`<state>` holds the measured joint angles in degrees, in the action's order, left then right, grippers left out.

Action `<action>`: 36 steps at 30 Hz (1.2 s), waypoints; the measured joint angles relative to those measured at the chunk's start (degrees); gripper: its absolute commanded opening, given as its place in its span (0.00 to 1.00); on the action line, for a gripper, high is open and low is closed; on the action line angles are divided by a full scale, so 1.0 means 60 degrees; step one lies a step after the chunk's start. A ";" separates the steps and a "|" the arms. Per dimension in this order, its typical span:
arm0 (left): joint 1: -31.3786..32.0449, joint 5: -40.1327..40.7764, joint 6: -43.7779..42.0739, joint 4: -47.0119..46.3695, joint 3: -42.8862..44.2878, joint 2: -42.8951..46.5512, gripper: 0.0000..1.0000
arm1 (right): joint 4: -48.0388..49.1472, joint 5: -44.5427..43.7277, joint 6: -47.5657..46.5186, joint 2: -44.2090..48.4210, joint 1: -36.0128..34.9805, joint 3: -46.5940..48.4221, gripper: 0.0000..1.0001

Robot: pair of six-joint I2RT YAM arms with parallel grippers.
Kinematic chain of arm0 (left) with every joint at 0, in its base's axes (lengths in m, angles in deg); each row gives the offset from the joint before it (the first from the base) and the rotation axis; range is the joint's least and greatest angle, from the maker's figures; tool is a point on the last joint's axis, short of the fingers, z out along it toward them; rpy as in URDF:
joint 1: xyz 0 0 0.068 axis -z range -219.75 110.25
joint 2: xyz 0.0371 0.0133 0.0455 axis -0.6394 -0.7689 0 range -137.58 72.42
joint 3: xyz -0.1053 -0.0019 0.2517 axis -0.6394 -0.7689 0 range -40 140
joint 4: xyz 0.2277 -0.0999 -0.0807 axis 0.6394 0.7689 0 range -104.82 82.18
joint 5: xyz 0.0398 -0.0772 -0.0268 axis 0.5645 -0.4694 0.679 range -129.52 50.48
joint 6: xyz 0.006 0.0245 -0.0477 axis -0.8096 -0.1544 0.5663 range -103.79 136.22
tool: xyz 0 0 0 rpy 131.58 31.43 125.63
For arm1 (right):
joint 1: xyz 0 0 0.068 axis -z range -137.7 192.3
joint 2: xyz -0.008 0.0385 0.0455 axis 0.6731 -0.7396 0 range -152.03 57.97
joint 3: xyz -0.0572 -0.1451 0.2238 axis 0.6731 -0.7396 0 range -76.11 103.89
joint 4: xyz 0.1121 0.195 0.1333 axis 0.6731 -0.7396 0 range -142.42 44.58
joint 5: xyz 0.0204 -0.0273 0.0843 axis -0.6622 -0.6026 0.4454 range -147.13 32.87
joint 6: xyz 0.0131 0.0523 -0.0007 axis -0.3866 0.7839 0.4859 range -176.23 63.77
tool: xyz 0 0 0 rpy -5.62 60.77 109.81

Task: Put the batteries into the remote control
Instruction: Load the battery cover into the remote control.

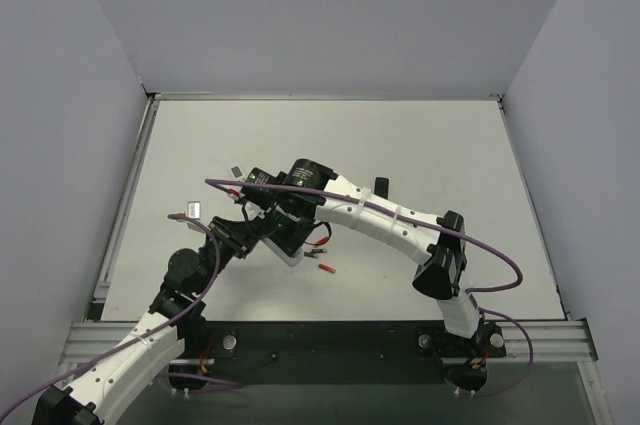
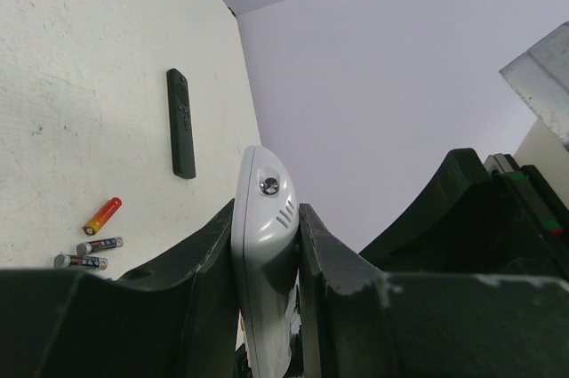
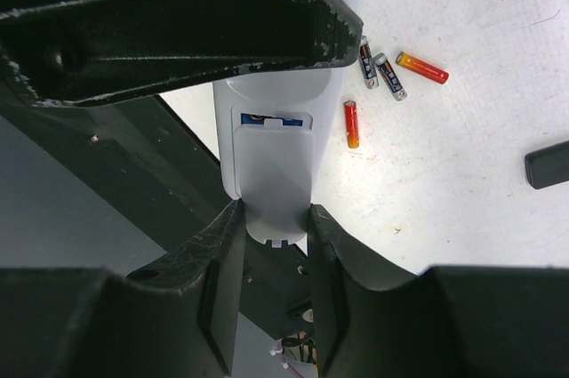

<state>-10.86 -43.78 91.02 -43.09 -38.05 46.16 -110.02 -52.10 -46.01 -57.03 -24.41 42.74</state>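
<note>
My left gripper (image 2: 267,211) is shut on the white remote control (image 2: 264,253) and holds it edge-on above the table. In the right wrist view the remote's (image 3: 293,84) plain back faces the camera. My right gripper (image 3: 276,213) is shut on the white battery cover (image 3: 276,173), which lies partly over the recess. A strip of a blue battery (image 3: 263,117) shows in the gap above the cover; the rest is hidden. In the top view both grippers meet left of centre, around the remote (image 1: 288,253).
On the table lie two red cells (image 3: 352,124) (image 3: 422,67), two dark-labelled cells (image 3: 367,62) (image 3: 389,76) and a slim black remote (image 2: 180,123). A red cell (image 1: 327,268) lies just right of the grippers. A small white object (image 1: 192,210) sits at the left.
</note>
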 measured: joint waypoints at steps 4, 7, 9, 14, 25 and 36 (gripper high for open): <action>0.0026 0.0025 0.0000 -0.0073 0.0000 -0.0084 0.00 | -0.0018 -0.0069 -0.0007 0.0000 0.0000 0.0164 0.08; 0.0044 0.0066 0.0000 -0.0106 0.0000 -0.0120 0.00 | -0.0033 -0.0095 -0.0025 0.0000 0.0007 0.0178 0.08; 0.0044 0.0091 0.0000 -0.0131 0.0000 -0.0135 0.00 | -0.0058 -0.0091 -0.0029 -0.0015 0.0051 0.0178 0.08; 0.0055 0.0117 0.0000 -0.0222 0.0000 -0.0135 0.00 | -0.0113 -0.0087 -0.0029 -0.0120 0.0051 0.0178 0.08; 0.0113 0.0168 -0.0106 -0.0157 -0.0025 -0.0251 0.00 | -0.0200 -0.0051 -0.0033 -0.0495 0.0069 0.0353 0.08; 0.0182 0.0222 -0.0106 -0.0339 -0.0025 -0.0295 0.00 | -0.0306 0.0091 0.0015 -0.0510 0.0157 0.0590 0.08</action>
<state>-9.77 -42.44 90.39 -45.12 -38.20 44.39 -111.85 -51.55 -45.92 -60.09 -23.47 46.28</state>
